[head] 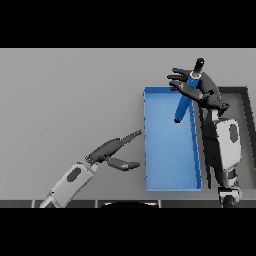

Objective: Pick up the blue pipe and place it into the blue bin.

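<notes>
The blue bin (170,186) lies right of the table's centre. The blue pipe (184,104), with black ends, hangs steeply tilted over the bin's far right part. Its lower end is inside the bin's outline and its upper end sticks up past the far rim. My right hand (200,89) is at the pipe's upper half, the pipe lying against the palm. Its fingers (176,78) and thumb hold the pipe, tips toward the left. My left hand (111,149) hovers open just left of the bin, fingers pointing at its left wall.
A dark-rimmed tray (246,100) sits right of the bin, partly covered by my right forearm (226,145). Grey tabletop (65,90) stretches to the left and far side.
</notes>
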